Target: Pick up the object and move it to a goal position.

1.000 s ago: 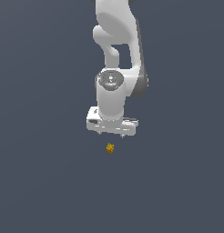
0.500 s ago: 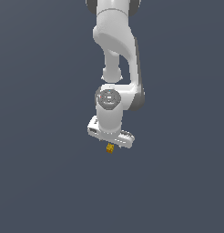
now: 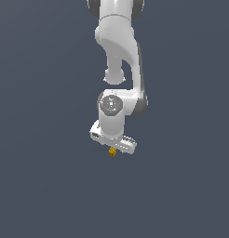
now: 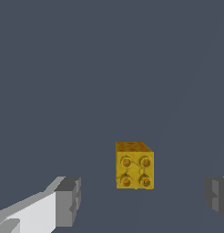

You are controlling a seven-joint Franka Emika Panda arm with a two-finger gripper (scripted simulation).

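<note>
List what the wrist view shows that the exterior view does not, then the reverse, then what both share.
Wrist view only: four round studs on one face of the cube, and the two grey fingertips set wide apart, the cube between them with clear gaps on both sides.

Exterior view only: the whole white arm reaching down, with the end effector directly over the cube.

Both: the orange-yellow cube on a plain dark grey surface.
</note>
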